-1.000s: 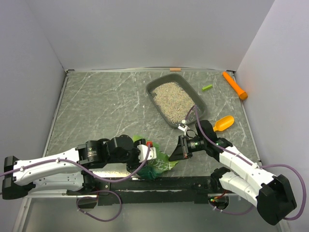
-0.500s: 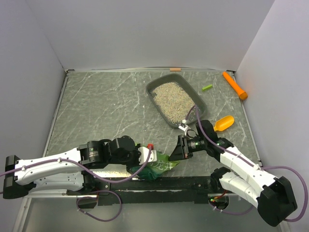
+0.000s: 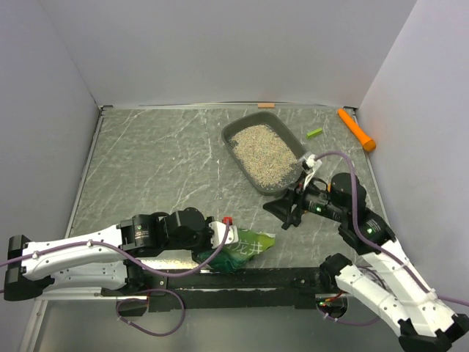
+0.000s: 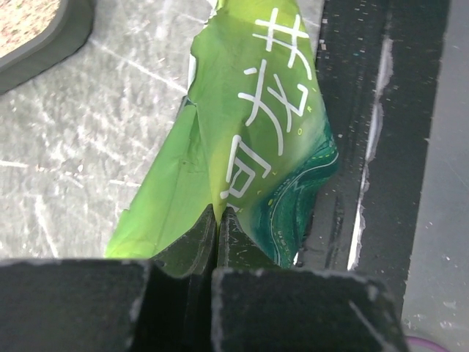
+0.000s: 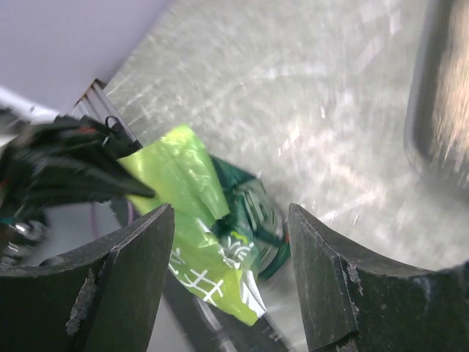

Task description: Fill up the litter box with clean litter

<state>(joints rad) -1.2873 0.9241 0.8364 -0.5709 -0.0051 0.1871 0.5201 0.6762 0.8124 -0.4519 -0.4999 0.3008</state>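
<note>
The litter box (image 3: 236, 130), a dark grey tray, lies at the back right with clean litter (image 3: 265, 152) spread across its floor; a corner of the litter box (image 4: 51, 45) also shows in the left wrist view. A crinkled green bag (image 3: 248, 246) lies near the front edge. My left gripper (image 3: 220, 248) is shut on the bag's left end, with the jaws (image 4: 218, 214) pinching a fold of the green bag (image 4: 256, 125). My right gripper (image 3: 281, 213) hangs open above the table, between bag and tray. In its own view my right gripper (image 5: 231, 227) frames the green bag (image 5: 192, 192) below without touching it.
An orange stick (image 3: 357, 130) and a small green piece (image 3: 314, 133) lie at the back right corner. Spilled granules (image 3: 172, 260) lie along the black rail (image 3: 293, 277) at the near edge. White walls close three sides.
My right gripper has let go of the bag's right end, opened, and risen back toward the tray. My left gripper has shut on the bag's left end.
</note>
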